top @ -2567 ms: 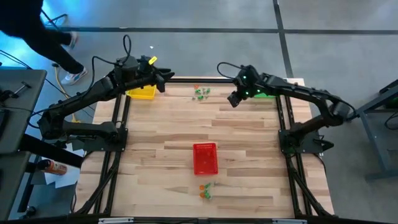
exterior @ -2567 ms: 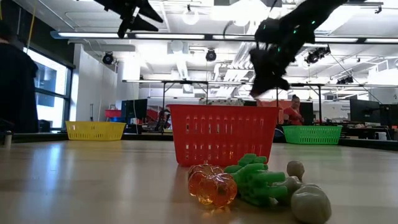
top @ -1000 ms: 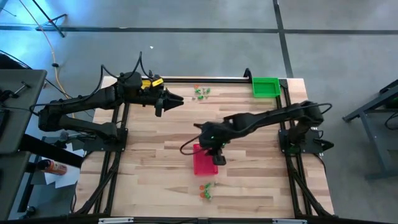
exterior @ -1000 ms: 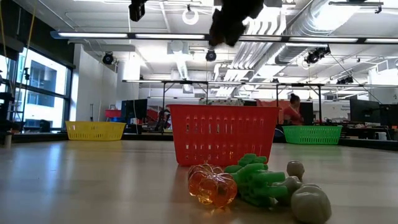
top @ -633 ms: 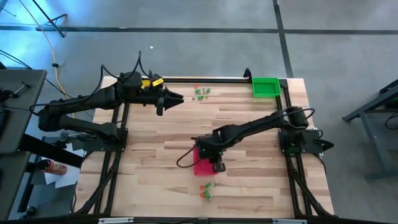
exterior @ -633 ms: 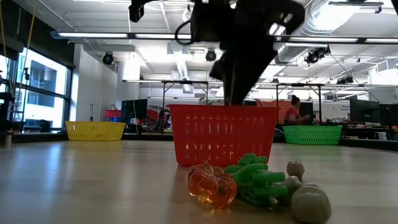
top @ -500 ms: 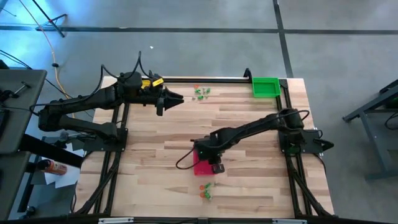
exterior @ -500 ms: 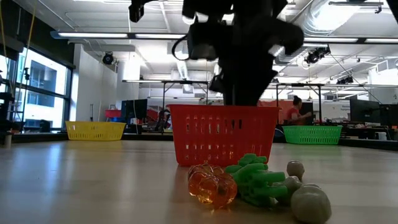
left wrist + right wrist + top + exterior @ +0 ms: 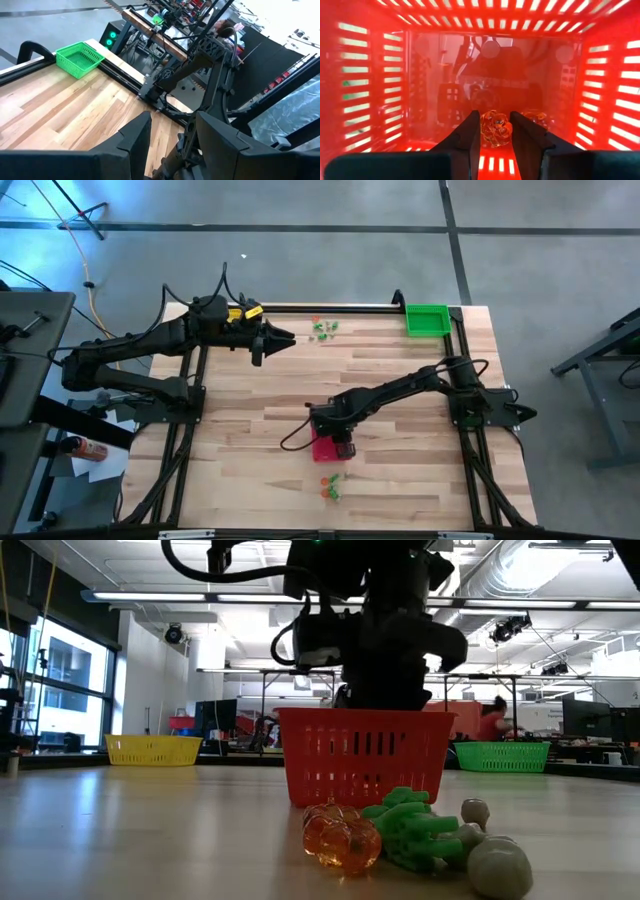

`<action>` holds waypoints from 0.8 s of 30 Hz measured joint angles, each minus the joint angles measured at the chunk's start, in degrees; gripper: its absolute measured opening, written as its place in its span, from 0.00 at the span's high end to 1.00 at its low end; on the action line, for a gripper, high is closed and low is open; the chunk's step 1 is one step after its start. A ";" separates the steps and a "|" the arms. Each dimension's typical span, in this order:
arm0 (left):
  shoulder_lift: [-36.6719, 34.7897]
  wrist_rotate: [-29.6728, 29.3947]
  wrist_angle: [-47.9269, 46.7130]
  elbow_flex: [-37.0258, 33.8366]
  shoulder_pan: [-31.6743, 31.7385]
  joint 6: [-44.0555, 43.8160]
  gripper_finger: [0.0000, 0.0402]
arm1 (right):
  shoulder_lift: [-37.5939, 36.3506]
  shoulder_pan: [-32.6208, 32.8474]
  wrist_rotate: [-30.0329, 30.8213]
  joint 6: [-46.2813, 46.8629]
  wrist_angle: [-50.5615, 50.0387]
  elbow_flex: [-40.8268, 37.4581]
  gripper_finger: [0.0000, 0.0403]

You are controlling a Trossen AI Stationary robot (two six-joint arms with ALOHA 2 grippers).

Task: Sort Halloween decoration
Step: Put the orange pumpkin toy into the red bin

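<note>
Down inside the red basket [image 9: 365,75], right end effector [image 9: 495,131] pinches a red trinket [image 9: 495,127].

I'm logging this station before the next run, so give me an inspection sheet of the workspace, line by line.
Surface: wooden table, bare between the items.
Job's things: a trinket cluster at the far edge; an orange pumpkin, a green trinket and grey pieces near the red basket; a red trinket inside that basket.
Other sorting bins: green basket at the far right corner; yellow basket on the far left.
Grippers: right gripper down in the red basket, fingers either side of the red trinket; left gripper open, hovering near the far edge.
Cables: a loop hangs by the right wrist.
Surroundings: a person in the background workshop.
</note>
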 joint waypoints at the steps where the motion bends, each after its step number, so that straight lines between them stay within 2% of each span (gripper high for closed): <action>1: 0.00 0.00 0.00 0.00 0.02 0.33 0.63 | 0.00 0.00 0.02 0.02 -0.07 0.00 0.79; 11: 0.00 0.00 0.00 0.00 0.00 0.99 0.63 | 0.00 0.02 -1.14 -0.82 -1.84 0.00 0.78; 24: 0.00 0.02 0.00 0.00 0.02 0.99 0.63 | 0.00 0.01 -2.14 -2.76 -2.22 0.89 0.53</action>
